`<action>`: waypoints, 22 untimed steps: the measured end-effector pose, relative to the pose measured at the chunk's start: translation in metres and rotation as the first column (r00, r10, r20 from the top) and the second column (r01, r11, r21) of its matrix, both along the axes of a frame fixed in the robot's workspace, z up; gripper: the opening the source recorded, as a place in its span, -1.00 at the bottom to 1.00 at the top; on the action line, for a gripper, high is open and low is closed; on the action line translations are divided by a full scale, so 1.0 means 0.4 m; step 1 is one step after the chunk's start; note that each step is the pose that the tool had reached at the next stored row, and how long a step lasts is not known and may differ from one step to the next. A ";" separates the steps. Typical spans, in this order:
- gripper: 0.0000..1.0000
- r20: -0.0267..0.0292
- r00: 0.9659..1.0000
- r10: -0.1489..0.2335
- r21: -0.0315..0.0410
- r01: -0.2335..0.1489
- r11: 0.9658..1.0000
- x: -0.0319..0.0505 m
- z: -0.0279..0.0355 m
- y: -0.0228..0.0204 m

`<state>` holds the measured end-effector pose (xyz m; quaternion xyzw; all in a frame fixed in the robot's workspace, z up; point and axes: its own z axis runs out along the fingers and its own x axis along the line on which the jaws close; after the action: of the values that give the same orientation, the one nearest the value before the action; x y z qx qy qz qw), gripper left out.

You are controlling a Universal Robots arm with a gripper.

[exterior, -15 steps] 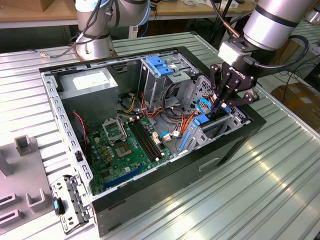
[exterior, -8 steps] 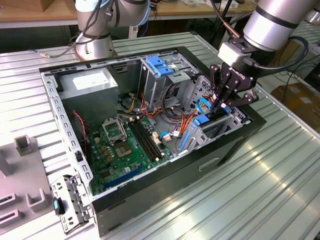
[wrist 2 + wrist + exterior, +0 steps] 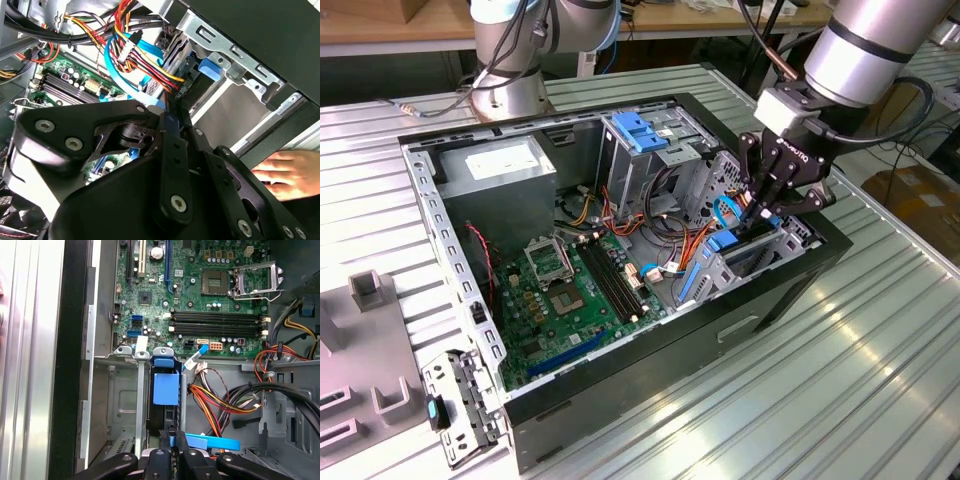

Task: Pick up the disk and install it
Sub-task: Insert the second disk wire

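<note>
The disk [image 3: 165, 390] stands on edge in a slot of the metal drive bay [image 3: 760, 255], at the corner of the open computer case on the exterior view's right. Its blue side rail faces the first wrist camera, with the dark body beneath it. My gripper [image 3: 766, 208] hangs straight over that bay. Its black fingers [image 3: 184, 442] are drawn close together at the end of the disk's thin edge. In the second wrist view the gripper [image 3: 167, 119] has its fingertips pressed together on a blue strip, just short of the bay opening.
Red, yellow and black wires [image 3: 220, 400] and a blue flat cable [image 3: 131, 75] run close beside the bay. A person's hand [image 3: 289, 172] rests outside the case wall. In the case are the motherboard [image 3: 570, 290], a grey power supply [image 3: 505, 170] and a light-blue bracket [image 3: 638, 130].
</note>
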<state>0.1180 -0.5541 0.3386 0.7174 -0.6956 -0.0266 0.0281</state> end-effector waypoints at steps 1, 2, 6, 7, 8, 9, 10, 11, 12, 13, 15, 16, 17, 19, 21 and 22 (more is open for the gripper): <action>-0.68 0.000 1.000 0.000 0.000 0.000 1.000 0.000 0.000 0.000; -0.68 0.000 1.000 0.000 0.000 0.000 1.000 0.000 0.000 0.000; -0.66 0.000 1.000 0.000 0.004 0.000 1.000 0.001 0.007 0.000; -0.54 0.000 1.000 0.000 0.002 0.000 1.000 0.001 0.018 0.000; -0.54 0.000 1.000 0.000 0.001 0.000 1.000 0.001 0.029 0.000; -0.54 0.000 1.000 0.000 0.001 0.000 1.000 0.002 0.039 0.000; -0.54 0.000 1.000 0.000 0.001 0.000 1.000 0.002 0.043 0.000; -0.54 0.000 1.000 0.000 0.001 0.000 1.000 0.002 0.043 0.000; -0.54 0.000 1.000 0.000 0.001 0.000 1.000 0.002 0.045 0.000; -0.57 0.000 1.000 0.000 0.001 0.000 1.000 0.002 0.045 0.000; -0.79 0.000 1.000 0.000 0.001 0.000 1.000 0.002 0.046 0.000; -0.79 0.000 1.000 0.000 0.001 0.000 1.000 0.002 0.047 0.000; -0.79 0.000 1.000 0.000 0.001 0.000 1.000 0.002 0.047 0.000; -0.79 0.000 1.000 0.000 0.001 0.000 1.000 0.002 0.049 0.000; -0.79 0.000 1.000 0.000 0.001 0.000 1.000 0.002 0.050 0.000; -0.79 0.000 1.000 0.000 0.001 0.000 1.000 0.002 0.051 0.000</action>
<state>0.1187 -0.5541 0.3588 0.7174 -0.6955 -0.0268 0.0278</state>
